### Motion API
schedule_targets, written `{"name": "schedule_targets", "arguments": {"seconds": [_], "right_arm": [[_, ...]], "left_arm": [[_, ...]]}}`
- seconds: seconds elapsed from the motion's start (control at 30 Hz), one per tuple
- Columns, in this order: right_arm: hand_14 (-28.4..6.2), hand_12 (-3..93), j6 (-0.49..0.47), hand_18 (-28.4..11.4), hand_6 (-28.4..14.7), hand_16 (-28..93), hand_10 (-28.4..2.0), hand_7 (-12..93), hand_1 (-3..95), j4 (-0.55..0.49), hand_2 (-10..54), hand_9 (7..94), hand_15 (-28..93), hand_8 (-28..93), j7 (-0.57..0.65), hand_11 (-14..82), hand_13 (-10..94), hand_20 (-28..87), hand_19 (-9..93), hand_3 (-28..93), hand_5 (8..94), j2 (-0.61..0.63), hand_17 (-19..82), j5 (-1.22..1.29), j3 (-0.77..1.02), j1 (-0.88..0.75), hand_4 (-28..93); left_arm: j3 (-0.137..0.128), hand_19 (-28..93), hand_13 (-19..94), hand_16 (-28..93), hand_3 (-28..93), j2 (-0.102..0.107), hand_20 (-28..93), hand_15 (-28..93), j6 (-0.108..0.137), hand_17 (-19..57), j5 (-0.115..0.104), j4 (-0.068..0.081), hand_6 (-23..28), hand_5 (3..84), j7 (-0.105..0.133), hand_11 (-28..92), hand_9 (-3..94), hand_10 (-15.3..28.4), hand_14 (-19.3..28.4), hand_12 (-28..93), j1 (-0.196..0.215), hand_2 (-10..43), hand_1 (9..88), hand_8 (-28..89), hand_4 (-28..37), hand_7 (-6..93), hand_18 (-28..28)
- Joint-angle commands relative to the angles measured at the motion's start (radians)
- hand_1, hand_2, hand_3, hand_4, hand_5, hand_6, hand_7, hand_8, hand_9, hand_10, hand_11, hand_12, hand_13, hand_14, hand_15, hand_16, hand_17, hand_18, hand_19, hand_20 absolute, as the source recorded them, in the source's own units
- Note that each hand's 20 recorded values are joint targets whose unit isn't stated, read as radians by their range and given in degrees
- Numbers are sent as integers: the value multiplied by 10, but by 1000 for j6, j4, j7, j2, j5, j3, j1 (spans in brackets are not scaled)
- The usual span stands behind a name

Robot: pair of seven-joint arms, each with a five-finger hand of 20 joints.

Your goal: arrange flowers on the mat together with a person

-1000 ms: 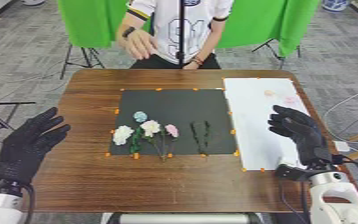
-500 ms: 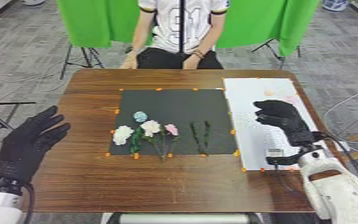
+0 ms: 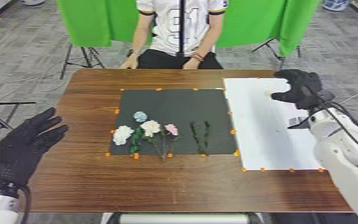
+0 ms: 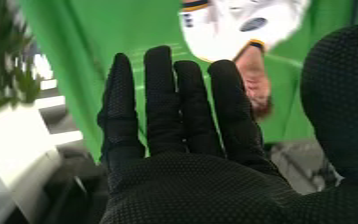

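So, flowers (image 3: 151,128) on black mat (image 3: 168,104).

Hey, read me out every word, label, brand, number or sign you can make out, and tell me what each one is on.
Nothing can be quoted with certainty.
White shirt beyond the table: large figures on the front, partly hidden by a dark pole; I can't tell which.
Same shirt, sleeve: small marks, too small to read.
Dark mat and white sheet: no readable text.

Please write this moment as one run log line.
left hand: open, at table's left side | right hand: open, near white sheet's far right corner | flowers and green stems: on dark mat
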Motion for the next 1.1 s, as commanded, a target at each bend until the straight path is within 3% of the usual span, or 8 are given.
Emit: {"name": "schedule_targets", "arguments": {"seconds": [0.03, 0.3, 0.47, 0.67, 1.1], "right_arm": [[-96, 248, -29, -178, -33, 234, -119, 284, 268, 141, -93, 358, 326, -128, 46, 206, 314, 349, 536, 846, 341, 37, 132, -16, -80, 145, -282], [-84, 250, -47, -176, -31, 249, -113, 293, 280, 274, -95, 360, 332, -129, 27, 211, 353, 344, 531, 852, 338, 30, 134, 63, -119, 234, -283], [-72, 254, -28, -174, -25, 255, -102, 311, 289, 345, -95, 432, 346, -134, 49, 255, 399, 342, 528, 849, 361, 15, 143, 90, -140, 264, -283], [-70, 235, -73, -175, -19, 253, -97, 330, 296, 369, -95, 460, 366, -154, 38, 283, 421, 346, 527, 845, 379, 0, 150, 99, -144, 281, -283], [-69, 230, -101, -175, -19, 239, -97, 329, 291, 381, -95, 468, 399, -153, 45, 289, 443, 355, 540, 833, 387, -59, 160, 45, -156, 254, -283]], "left_arm": [[-6, 487, 275, 10, 710, 6, 155, 361, 19, -71, -4, -3, 60, 399, 9, 208, 336, 141, 167, 141, 16, 10, 253, -77, -260, 134, 235], [-3, 487, 275, 10, 710, 8, 155, 361, 19, -71, -3, -4, 60, 399, 17, 209, 336, 141, 166, 141, 18, 10, 251, -76, -259, 134, 235], [-4, 487, 275, 9, 709, 8, 156, 361, 25, -71, -2, -7, 60, 400, 21, 209, 336, 141, 166, 141, 27, 11, 253, -76, -259, 134, 235], [-6, 486, 275, 10, 709, 8, 155, 361, 28, -71, -3, -8, 59, 401, 28, 207, 335, 140, 167, 140, 33, 10, 253, -76, -259, 135, 235], [2, 487, 275, 10, 709, 6, 156, 361, 20, -71, 0, -1, 60, 401, 14, 208, 336, 140, 167, 141, 16, 10, 253, -76, -261, 134, 235]]}}
